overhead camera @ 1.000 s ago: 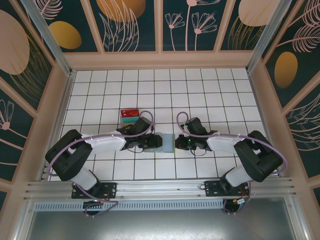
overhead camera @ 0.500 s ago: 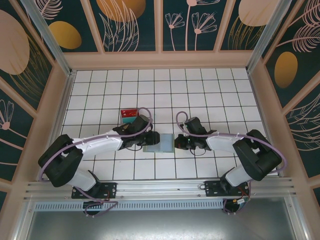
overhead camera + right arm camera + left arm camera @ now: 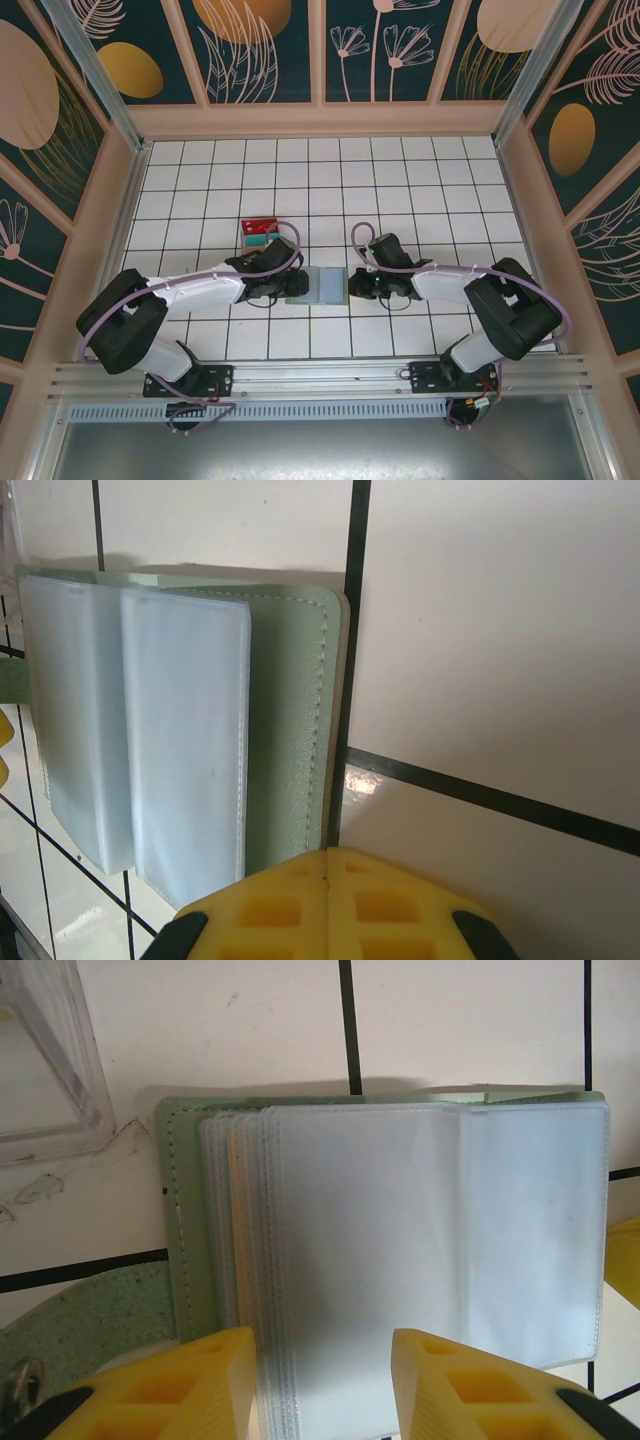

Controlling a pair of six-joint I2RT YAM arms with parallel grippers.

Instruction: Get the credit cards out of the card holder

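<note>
Lying open on the counter [image 3: 400,180] between two hands: one card holder [image 3: 322,284]. Left hand [image 3: 325,1380] half-spread over its sleeves [image 3: 400,1240], right hand [image 3: 325,875] closed at its right edge. Three credit cards [image 3: 261,229] in far-left tray [image 3: 45,1070].

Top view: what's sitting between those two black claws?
An open grey-green folding card holder with clear plastic sleeves lies flat on the white tiled table between the left claw and right claw, as the top view shows.
</note>
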